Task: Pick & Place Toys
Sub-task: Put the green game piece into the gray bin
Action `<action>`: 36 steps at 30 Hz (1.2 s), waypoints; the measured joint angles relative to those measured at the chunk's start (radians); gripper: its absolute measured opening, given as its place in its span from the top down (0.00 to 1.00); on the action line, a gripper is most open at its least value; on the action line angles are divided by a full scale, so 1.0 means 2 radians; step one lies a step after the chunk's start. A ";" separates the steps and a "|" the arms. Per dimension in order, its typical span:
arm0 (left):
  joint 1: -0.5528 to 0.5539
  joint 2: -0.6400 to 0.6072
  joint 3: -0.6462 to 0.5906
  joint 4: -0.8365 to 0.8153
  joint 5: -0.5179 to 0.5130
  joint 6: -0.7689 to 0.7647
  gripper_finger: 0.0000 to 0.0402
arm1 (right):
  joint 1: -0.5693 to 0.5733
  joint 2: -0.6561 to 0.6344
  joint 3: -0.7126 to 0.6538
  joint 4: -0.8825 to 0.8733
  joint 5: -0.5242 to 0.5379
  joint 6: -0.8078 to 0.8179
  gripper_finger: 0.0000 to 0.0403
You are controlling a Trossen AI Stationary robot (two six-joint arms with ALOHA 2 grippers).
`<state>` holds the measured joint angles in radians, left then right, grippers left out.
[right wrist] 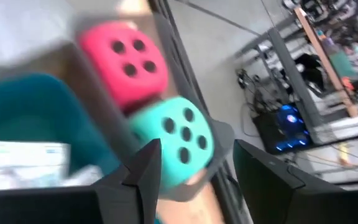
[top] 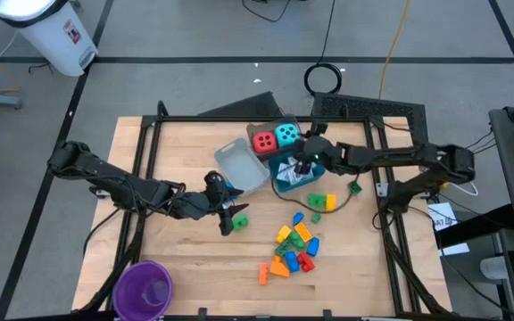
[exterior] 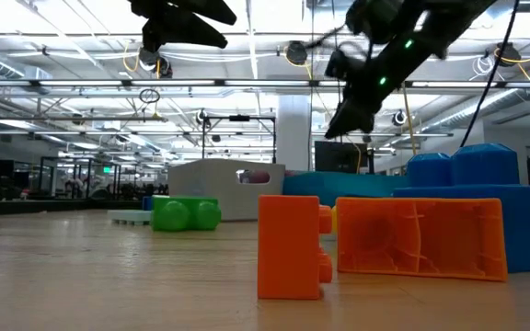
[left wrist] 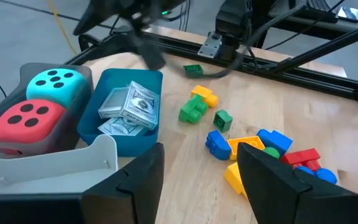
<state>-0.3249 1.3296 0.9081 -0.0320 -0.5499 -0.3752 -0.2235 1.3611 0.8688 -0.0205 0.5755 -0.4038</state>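
A red die [top: 263, 141] and a cyan die [top: 286, 135] sit side by side in a grey tray at the far middle. White printed packets [left wrist: 129, 102] lie in the blue tray [left wrist: 91, 118] beside them. Loose coloured bricks [top: 293, 248] lie on the table right of centre, with a green and a yellow one [top: 321, 201] farther back. My right gripper [top: 300, 162] hangs open over the blue tray, next to the dice [right wrist: 182, 140]. My left gripper [top: 230, 214] is raised near the table's middle, open and with nothing between its fingers [left wrist: 197, 180]. A green brick [top: 239, 220] lies on the wood beside it.
A clear tray [top: 239, 165] stands left of the blue one. A purple cup [top: 145, 287] stands at the near left corner. Black frame rails [top: 266, 118] run along the table's edges. In the low view, orange bricks [exterior: 291, 246] lie close to the near edge.
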 joint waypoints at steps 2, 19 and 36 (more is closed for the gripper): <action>0.002 0.000 0.000 0.002 0.000 0.000 0.49 | 0.026 -0.023 0.000 -0.027 0.000 0.027 0.58; 0.015 0.050 -0.001 0.018 0.004 -0.018 0.58 | 0.222 -0.195 -0.001 -0.432 -0.002 0.422 0.60; 0.015 0.056 0.000 0.019 0.013 -0.052 0.47 | 0.106 -0.210 -0.158 -0.486 -0.102 0.601 0.36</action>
<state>-0.2958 1.4408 0.9073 0.0057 -0.5243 -0.4792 -0.0113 0.9413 0.5536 -0.9918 0.3721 0.7975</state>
